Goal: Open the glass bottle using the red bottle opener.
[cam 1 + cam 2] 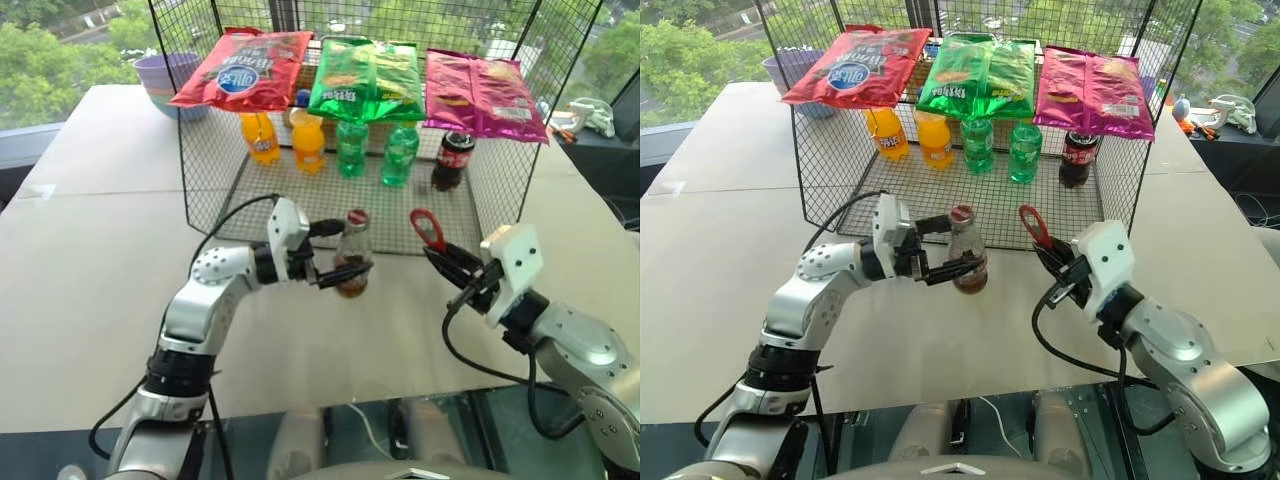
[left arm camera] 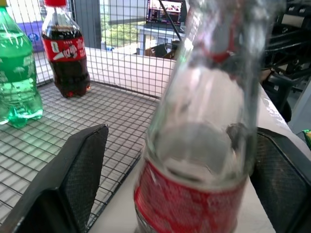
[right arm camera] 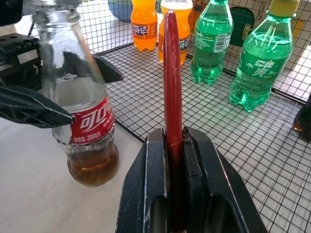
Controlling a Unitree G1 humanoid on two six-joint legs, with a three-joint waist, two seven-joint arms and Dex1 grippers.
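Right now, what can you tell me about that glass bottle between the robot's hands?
The glass bottle is slim clear glass with a long neck, a red label band and a little brown liquid at the bottom. It stands upright on the pale table, in front of the wire rack. The left gripper brackets it with open fingers, a gap showing on one side.

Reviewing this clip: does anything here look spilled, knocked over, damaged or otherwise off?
Nothing stands out. The glass bottle stands upright on the table, its cap on, between the open fingers of the left gripper. The right gripper is shut on the red bottle opener. No spill visible.
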